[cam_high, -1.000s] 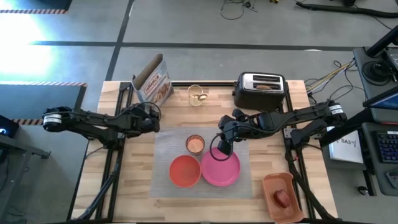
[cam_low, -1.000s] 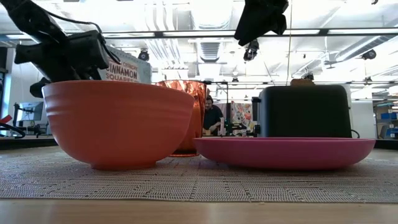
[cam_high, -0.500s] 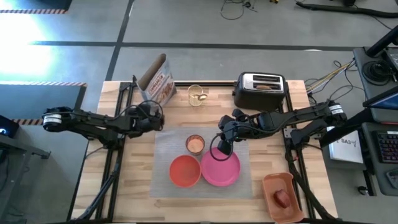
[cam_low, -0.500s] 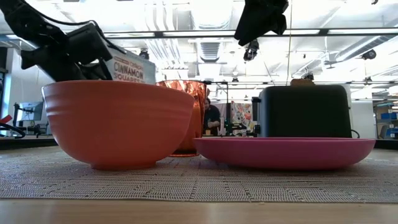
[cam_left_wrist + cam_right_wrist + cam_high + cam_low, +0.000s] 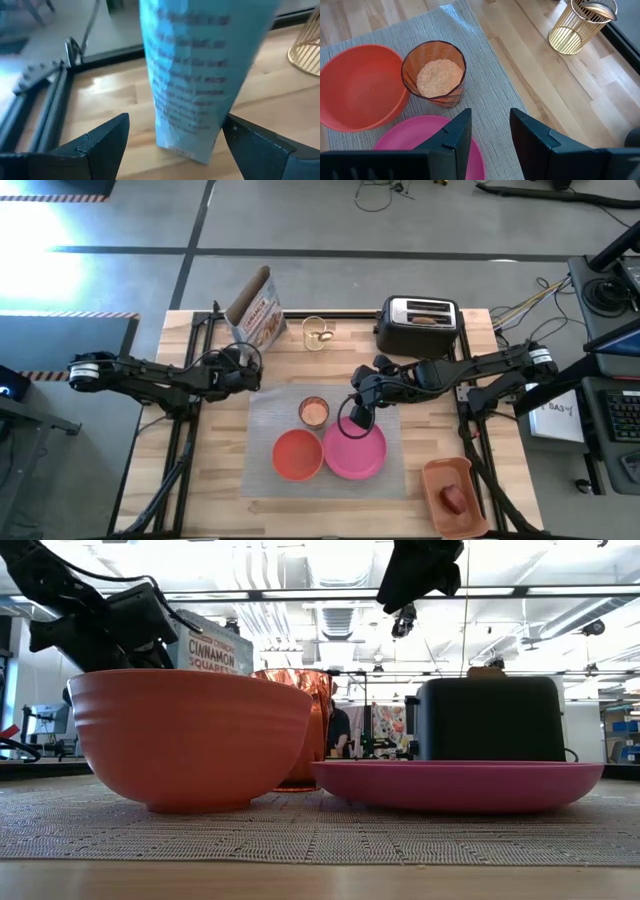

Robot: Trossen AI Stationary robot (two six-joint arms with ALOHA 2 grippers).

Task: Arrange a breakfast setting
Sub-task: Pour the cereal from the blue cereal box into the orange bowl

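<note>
Left arm at the cereal box, right arm waiting over the plate

The left gripper (image 5: pixel 172 145) has its fingers spread wide, one either side of the foot of a tilted cereal box (image 5: pixel 255 313), near its faces but not visibly pressing them; the box stands on the wood at the table's far left, its long axis leaning with the top tipped toward the far-left edge, away from the mat. The right gripper (image 5: pixel 485 132) hangs with a narrow gap between its fingers, holding nothing, over the far rim of the pink plate (image 5: pixel 354 450). Plate, red-orange bowl (image 5: pixel 297 454) and the cup (image 5: pixel 314 411) with pale contents sit together on the grey mat (image 5: pixel 265 412); the apple (image 5: pixel 453 499) lies in the orange tray (image 5: pixel 437 474), the toast (image 5: pixel 425 320) in the toaster (image 5: pixel 418 326). Judged step: taking the box, which calls for closing squarely on it without toppling it.
</note>
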